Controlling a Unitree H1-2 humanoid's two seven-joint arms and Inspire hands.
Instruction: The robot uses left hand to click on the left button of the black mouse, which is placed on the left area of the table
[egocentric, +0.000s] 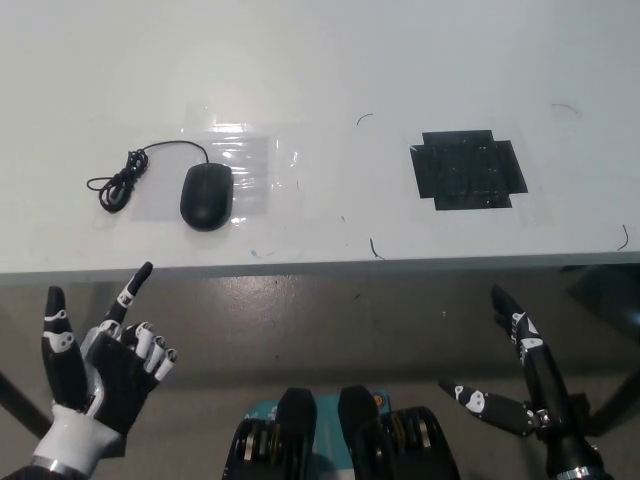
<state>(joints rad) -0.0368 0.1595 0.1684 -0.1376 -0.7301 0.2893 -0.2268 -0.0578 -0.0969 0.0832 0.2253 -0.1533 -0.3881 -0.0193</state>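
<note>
Both hands below table | left hand (100, 360) pointing | mouse (206, 195) untouched

No legible text, label, brand or number on anything in view.

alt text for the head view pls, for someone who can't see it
A black mouse with a coiled cable sits on the left of a white table, untouched. The black-and-white left hand is below the table edge, one finger pointing up; the black right hand rests open at lower right.
</note>
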